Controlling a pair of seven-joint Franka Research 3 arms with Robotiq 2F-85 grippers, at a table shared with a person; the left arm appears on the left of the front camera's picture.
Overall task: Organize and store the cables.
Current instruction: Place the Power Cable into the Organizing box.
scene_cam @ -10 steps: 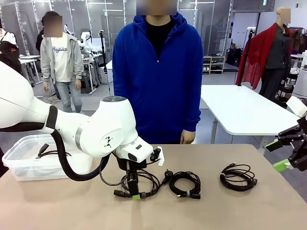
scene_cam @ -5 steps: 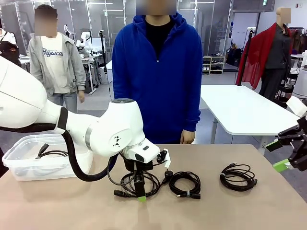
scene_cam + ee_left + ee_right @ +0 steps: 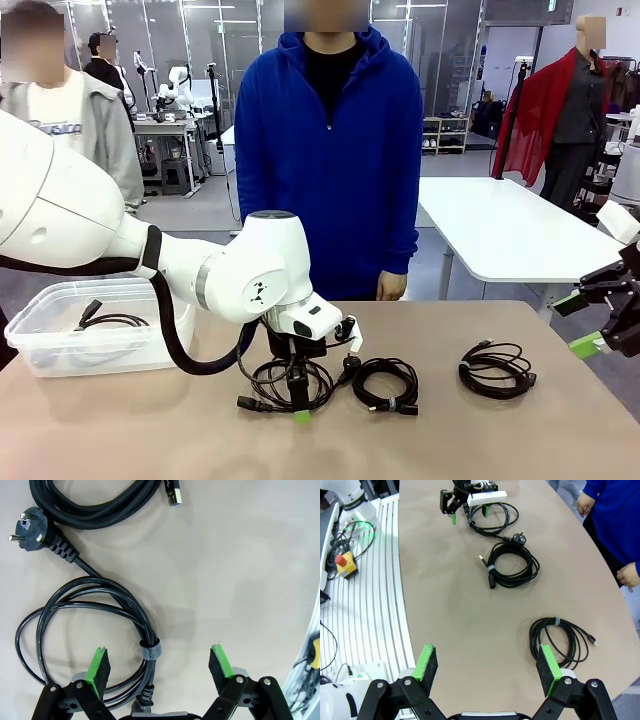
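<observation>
Left arm shifted right since a second ago. Left tool (image 3: pixel 159 655) was spread wide, its pads straddling the strapped side of the leftmost coil (image 3: pixel 90 587) on the counter (image 3: pixel 450 440), nothing pinched. Right tool (image 3: pixel 486 655) was spread too, empty. Middle coil (image 3: pixel 110 507) and right coil (image 3: pixel 555 623) lay alongside; a fourth cable (image 3: pixel 110 320) sat in the clear bin (image 3: pixel 40 345).
</observation>
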